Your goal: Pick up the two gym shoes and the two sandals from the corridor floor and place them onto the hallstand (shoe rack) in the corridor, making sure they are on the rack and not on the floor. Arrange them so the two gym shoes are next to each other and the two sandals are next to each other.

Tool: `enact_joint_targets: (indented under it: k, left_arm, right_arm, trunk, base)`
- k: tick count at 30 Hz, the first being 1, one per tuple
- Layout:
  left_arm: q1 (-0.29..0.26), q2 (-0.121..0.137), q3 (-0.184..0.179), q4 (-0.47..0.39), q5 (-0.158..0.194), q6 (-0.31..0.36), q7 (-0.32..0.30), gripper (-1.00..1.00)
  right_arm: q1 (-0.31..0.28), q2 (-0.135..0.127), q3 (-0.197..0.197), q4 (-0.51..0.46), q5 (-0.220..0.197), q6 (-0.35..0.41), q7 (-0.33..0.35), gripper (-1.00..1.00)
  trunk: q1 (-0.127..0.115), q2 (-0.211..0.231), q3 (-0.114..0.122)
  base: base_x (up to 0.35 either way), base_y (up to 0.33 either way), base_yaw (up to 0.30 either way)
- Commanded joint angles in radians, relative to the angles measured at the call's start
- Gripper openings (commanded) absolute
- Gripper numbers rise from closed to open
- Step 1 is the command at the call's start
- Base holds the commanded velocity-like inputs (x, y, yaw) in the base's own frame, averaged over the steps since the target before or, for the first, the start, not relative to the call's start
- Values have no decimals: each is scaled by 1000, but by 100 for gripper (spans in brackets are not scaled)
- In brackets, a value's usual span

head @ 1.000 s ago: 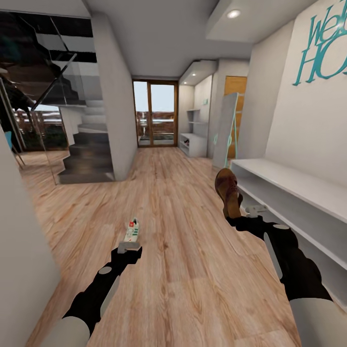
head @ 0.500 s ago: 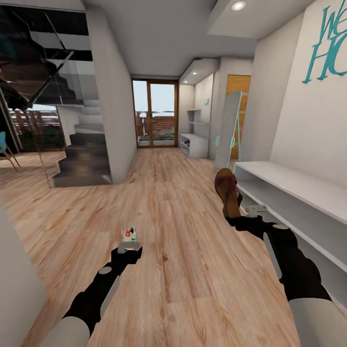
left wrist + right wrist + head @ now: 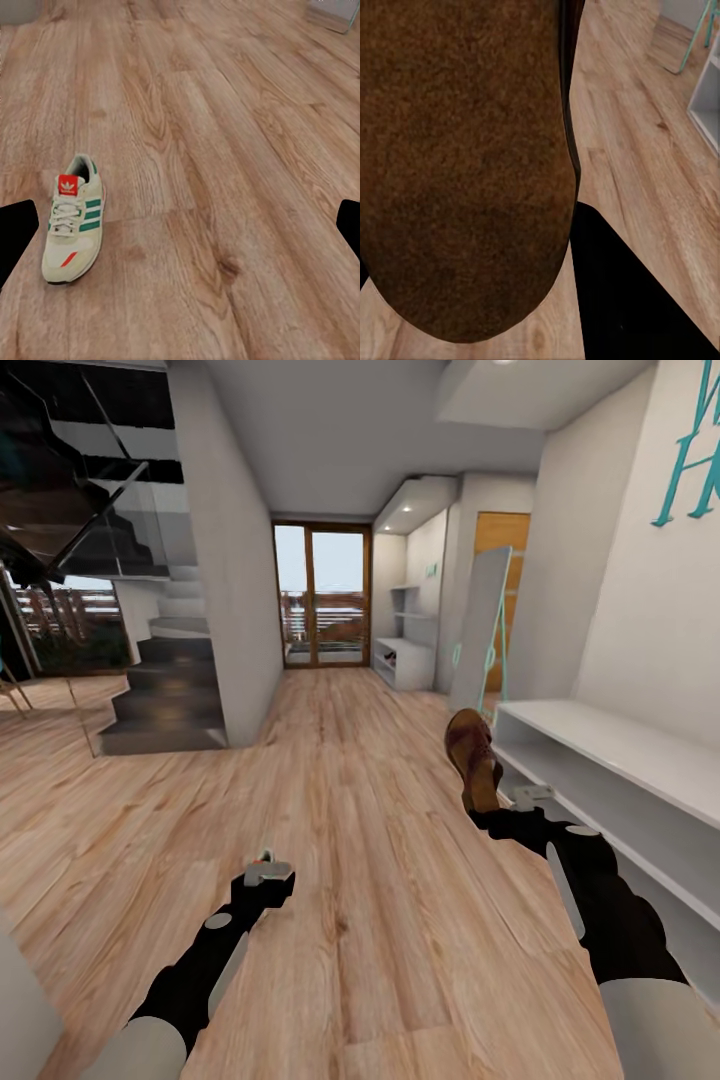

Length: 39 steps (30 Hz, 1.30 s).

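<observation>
Gripping a sandal (image 3: pixel 472 756) upright, the right end effector (image 3: pixel 487 807) hangs near the hallstand (image 3: pixel 610 740) on the right. The sandal's brown sole (image 3: pixel 465 165) looms close in the right wrist view. The left end effector (image 3: pixel 267 874) spreads wide above the corridor floor (image 3: pixel 380 880), where one gym shoe (image 3: pixel 73 217) lies just beneath it.

Sandal (image 3: pixel 472 757) in R gripper (image 3: pixel 492 807)

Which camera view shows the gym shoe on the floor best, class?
The left wrist view: the gym shoe lies whole on the corridor floor, its stripes and laces plain. In the head view the left gripper hides nearly all of it. The right wrist view faces the held sandal.
</observation>
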Motion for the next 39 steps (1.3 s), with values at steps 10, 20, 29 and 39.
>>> enact_joint_targets:
  k: [10, 20, 29, 39]
  left_arm:
    - [0, 0, 0, -2, 1, 6, -2, 100]
    - [0, 0, 0, -2, 2, 6, -2, 100]
    - [0, 0, 0, -2, 1, 6, -2, 100]
    - [0, 0, 0, -2, 2, 6, -2, 100]
  right_arm:
    - [-1, 0, -1, 1, 2, 5, 3, -100]
    - [0, 0, -1, 2, 2, 4, 3, -100]
    - [-1, 0, -1, 0, 0, 4, 3, -100]
    - [-1, 0, -1, 0, -2, 4, 4, -100]
  trunk:
    - [0, 0, -3]
    - [0, 0, -3]
    - [0, 0, -3]
    - [0, 0, -3]
  base:
    - [346, -39, 38]
    - [346, -72, 1]
    - [346, -72, 0]
    - [346, -73, 0]
